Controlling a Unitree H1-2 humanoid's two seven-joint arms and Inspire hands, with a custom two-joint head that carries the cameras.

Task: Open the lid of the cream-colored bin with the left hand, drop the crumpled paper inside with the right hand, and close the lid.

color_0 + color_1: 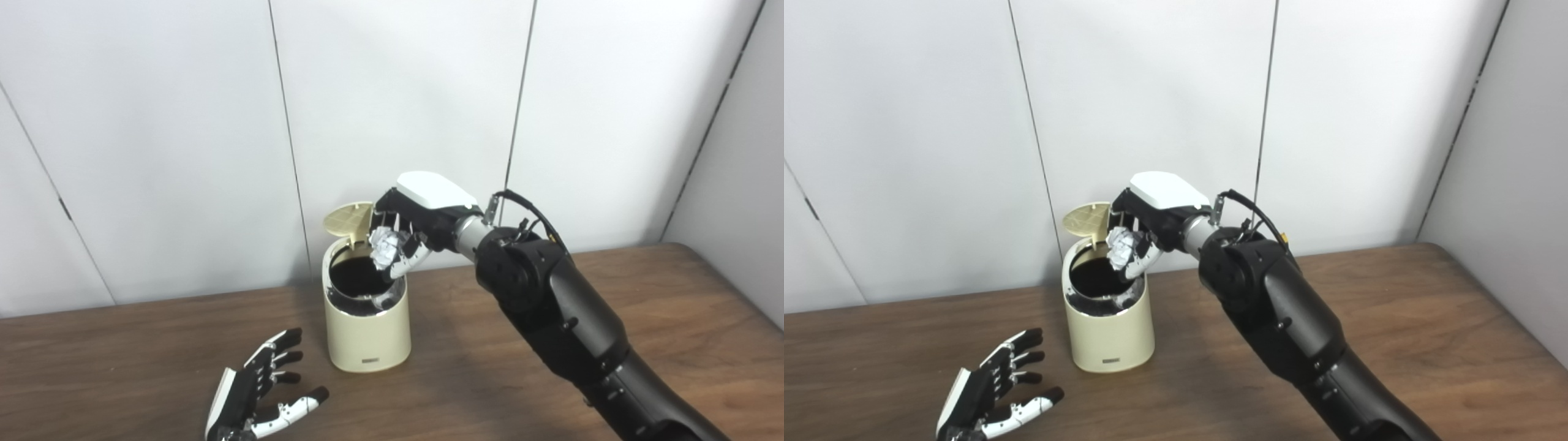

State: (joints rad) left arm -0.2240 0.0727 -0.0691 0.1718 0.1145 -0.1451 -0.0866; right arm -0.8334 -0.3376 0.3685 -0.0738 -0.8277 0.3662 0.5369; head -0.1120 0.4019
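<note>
A cream-colored bin (pixel 367 318) stands upright on the brown wooden desk (pixel 674 318), a little left of the middle and close to the white panelled wall (pixel 184 122) behind it. Its lid (pixel 348 217) is swung up and back on the rear hinge, standing tilted above the far rim with its ribbed underside showing, so the dark round mouth of the bin lies open. The right hand (pixel 409 229) reaches in from the right on a long black arm (pixel 551 306), its white-backed palm turned down above the right side of the opening. Its fingers (pixel 407 262) curl downward and are clamped on the crumpled paper (pixel 384 246), a small white ball held just over the rim of the bin and partly over the mouth; the lowest fingertips hang beside the near right edge of the rim, and it cannot be told whether they touch it. The paper is not inside the bin. The left hand (pixel 989 392) rests low at the front left of the desk, clear of the bin and well apart from the lid, palm turned up and toward the bin, with its black and white fingers (pixel 1020 358) spread apart and nothing between them. A small dark label sits at the base of the bin's front wall.
</note>
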